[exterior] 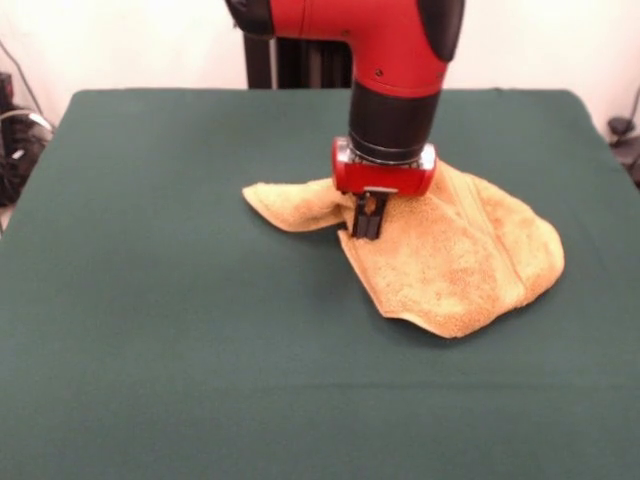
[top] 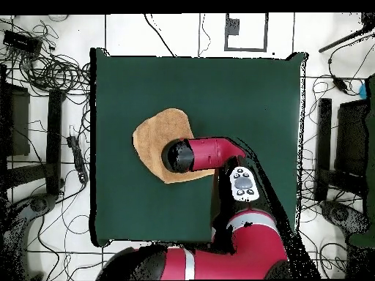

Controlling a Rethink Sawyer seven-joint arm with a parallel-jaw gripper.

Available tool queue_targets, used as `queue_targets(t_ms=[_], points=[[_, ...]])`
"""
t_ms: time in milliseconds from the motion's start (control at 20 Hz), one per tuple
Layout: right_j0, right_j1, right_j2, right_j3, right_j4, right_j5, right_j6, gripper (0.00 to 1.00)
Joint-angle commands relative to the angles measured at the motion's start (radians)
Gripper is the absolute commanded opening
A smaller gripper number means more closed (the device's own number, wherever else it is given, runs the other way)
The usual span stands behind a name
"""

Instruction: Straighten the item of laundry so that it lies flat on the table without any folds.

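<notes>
Near the table's (exterior: 150, 330) middle, the towel (exterior: 470, 265) lies bunched; the gripper (exterior: 367, 228) appears pinched shut on its folded edge; pulling outward, low and slow, should flatten it.

1. No text, label, brand, number or sign can be read in either view.
2. The arm's grey panel (top: 243, 184), seen from overhead, carries small dark buttons, but no marking on it is legible.
3. The red band above the end effector (exterior: 369, 222) shows no readable lettering.
4. The towel (exterior: 460, 262) and the tabletop (exterior: 180, 330) bear no visible writing or tag.
</notes>
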Motion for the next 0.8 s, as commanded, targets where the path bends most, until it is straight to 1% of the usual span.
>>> queue_targets(t_ms=[50, 150, 200, 300, 450, 800], points=[[0.037, 0.042, 0.008, -0.002, 0.058, -0.089, 0.211, 0.00], [0.040, 0.051, 0.017, -0.029, 0.022, -0.117, 0.161, 0.00], [0.034, 0.053, 0.021, -0.037, 0.022, -0.116, 0.152, 0.00], [0.031, 0.044, 0.000, -0.028, 0.032, -0.133, 0.181, 0.00], [0.013, 0.031, 0.002, -0.032, 0.017, -0.135, 0.149, 0.00], [0.001, 0.020, -0.002, -0.092, -0.003, -0.099, 0.089, 0.00]])
